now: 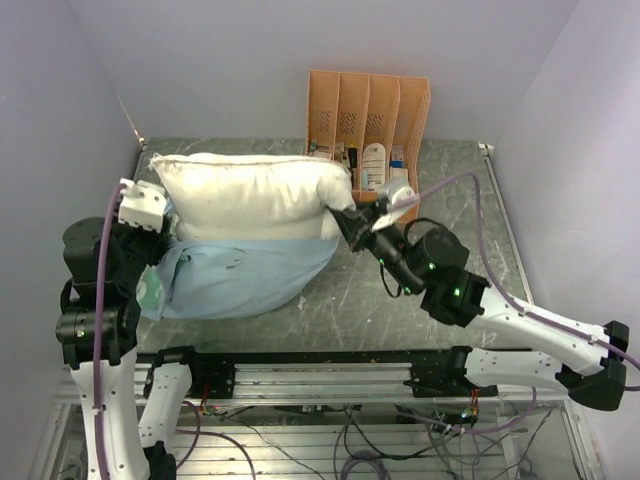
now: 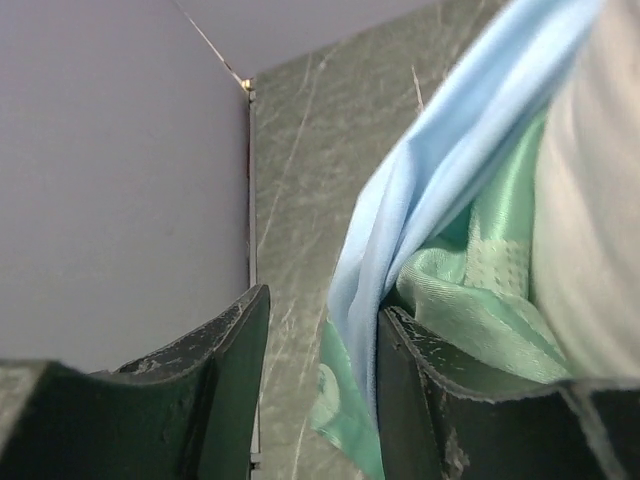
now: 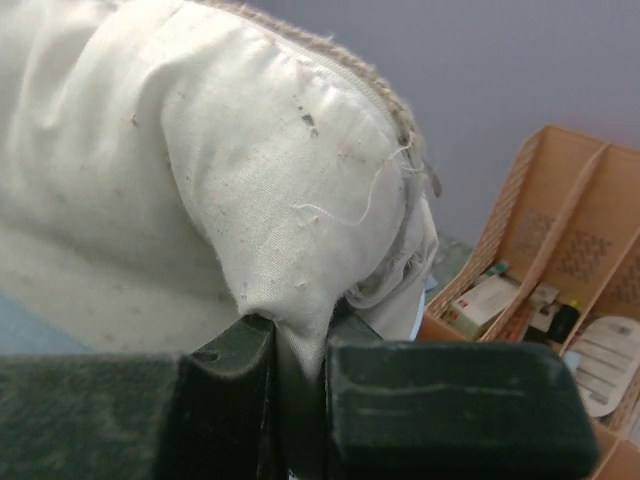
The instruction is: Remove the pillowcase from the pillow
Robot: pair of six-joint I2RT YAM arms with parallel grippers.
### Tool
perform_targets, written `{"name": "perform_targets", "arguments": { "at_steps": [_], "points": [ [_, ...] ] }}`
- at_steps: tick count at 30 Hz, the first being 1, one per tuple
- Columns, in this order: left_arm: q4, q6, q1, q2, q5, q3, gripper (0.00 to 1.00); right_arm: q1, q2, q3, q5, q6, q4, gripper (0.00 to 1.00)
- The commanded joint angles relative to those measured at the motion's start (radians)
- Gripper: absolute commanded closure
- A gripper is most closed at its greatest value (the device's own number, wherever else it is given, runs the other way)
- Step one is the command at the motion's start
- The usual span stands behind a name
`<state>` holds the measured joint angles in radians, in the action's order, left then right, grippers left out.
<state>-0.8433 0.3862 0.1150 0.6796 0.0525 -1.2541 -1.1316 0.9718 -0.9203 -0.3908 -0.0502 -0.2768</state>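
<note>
The off-white pillow (image 1: 250, 195) is held up above the table, its far half bare and its near half inside the light blue pillowcase (image 1: 250, 275). My right gripper (image 1: 350, 225) is shut on the pillow's right corner; the right wrist view shows the gripper (image 3: 300, 370) pinching a fold of the pillow (image 3: 200, 170). My left gripper (image 1: 162, 245) is at the pillowcase's left edge. In the left wrist view it (image 2: 315, 380) is open, and the pillowcase (image 2: 430, 190), blue outside and mint-green inside, hangs against the inner side of the right finger. The pillow (image 2: 600, 200) shows at the right.
An orange file rack (image 1: 370, 110) holding small items stands at the back right, just behind my right gripper; it also shows in the right wrist view (image 3: 560, 240). Walls close in on the left, back and right of the dark marbled table (image 1: 400, 300).
</note>
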Motion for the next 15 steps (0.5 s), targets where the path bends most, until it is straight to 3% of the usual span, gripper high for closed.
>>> {"name": "perform_targets", "arguments": {
  "at_steps": [1,6,15],
  "points": [
    [-0.083,0.075,0.008,-0.060,-0.019,0.094,0.44,0.107,0.092,-0.216,-0.174,-0.010,0.051,1.00],
    [-0.109,0.114,0.007,-0.058,0.000,0.037,0.20,0.124,0.278,-0.487,-0.120,-0.053,0.083,1.00],
    [-0.223,0.083,0.008,0.108,0.113,-0.532,0.11,0.118,0.465,-0.792,-0.047,-0.043,0.165,1.00]
  ]
}}
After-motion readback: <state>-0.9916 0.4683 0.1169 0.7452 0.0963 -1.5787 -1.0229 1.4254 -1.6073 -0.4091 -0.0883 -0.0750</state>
